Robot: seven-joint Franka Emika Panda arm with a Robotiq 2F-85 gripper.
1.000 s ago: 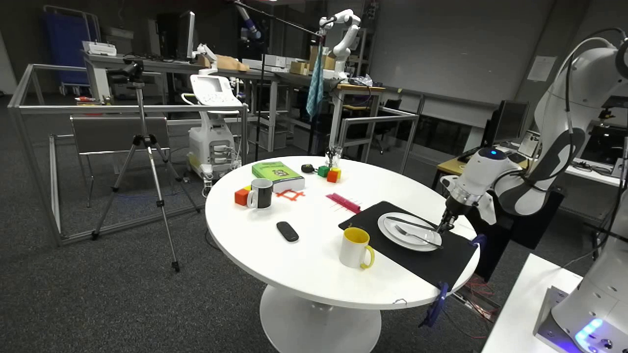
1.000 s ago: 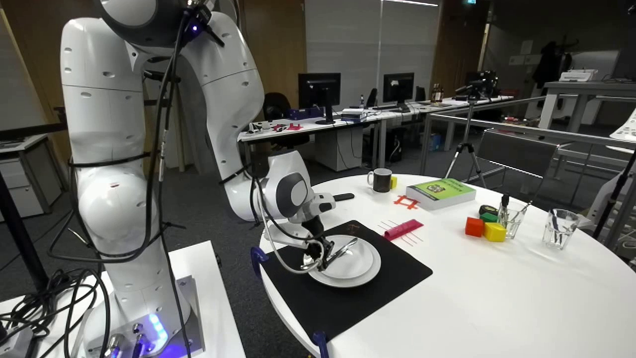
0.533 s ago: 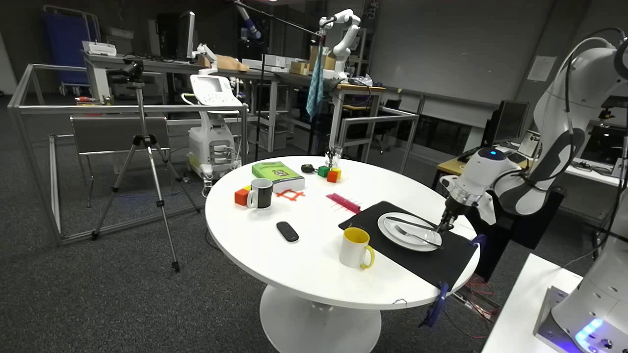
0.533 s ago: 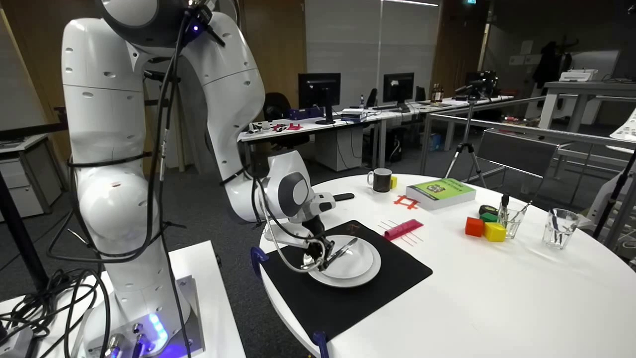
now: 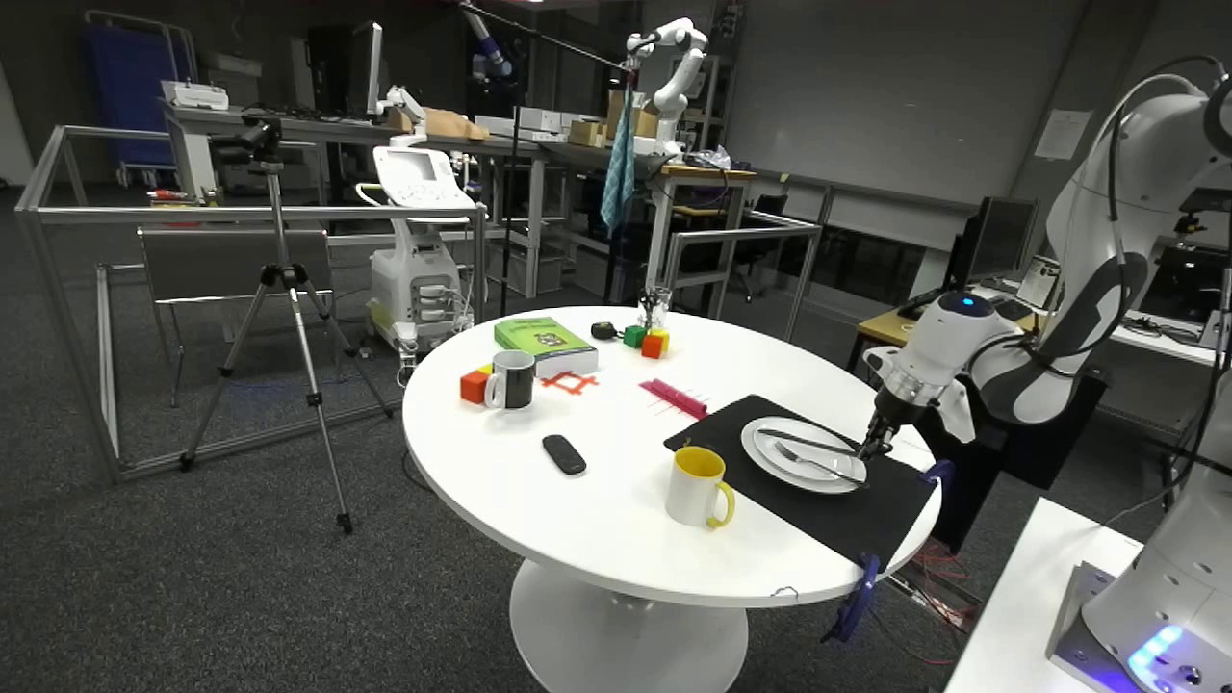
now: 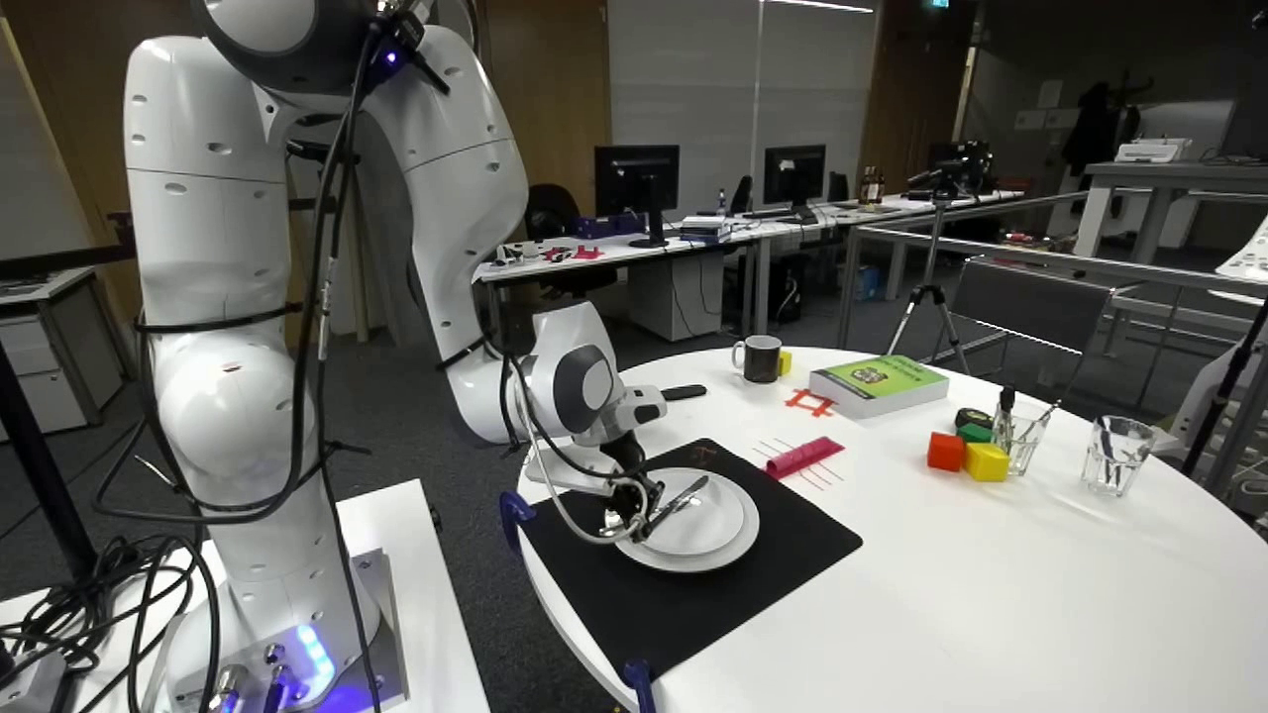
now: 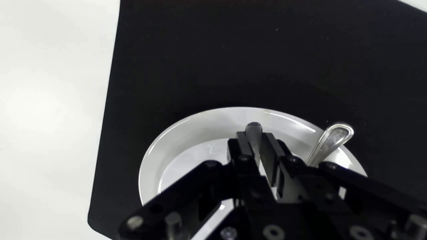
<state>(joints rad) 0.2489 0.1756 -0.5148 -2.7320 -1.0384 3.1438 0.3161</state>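
My gripper (image 7: 255,141) points down over a white plate (image 7: 200,124), with its fingers on both sides of a knife (image 7: 254,133), seemingly touching it. In both exterior views the gripper (image 5: 865,449) (image 6: 644,523) is low at the plate's robot-side edge. The knife (image 5: 804,442) reaches across the plate. Beside it lies a silver fork (image 5: 825,469); its handle (image 7: 330,141) overhangs the rim to the right of the fingers in the wrist view. The plate sits on a black mat (image 6: 783,555). The fingers hide part of the knife.
The white round table also carries a yellow-lined mug (image 5: 691,491), a black object (image 5: 563,454), a black-and-white mug (image 6: 761,358), a green book (image 6: 877,381), a pink strip (image 6: 804,457), coloured cubes (image 6: 945,452) and glasses (image 6: 1113,456). Blue clamps (image 5: 857,599) grip the mat at the table edge.
The knife has shifted and turned very slightly over the plate. The arm and gripper have barely moved, and the plate and fork look unmoved.
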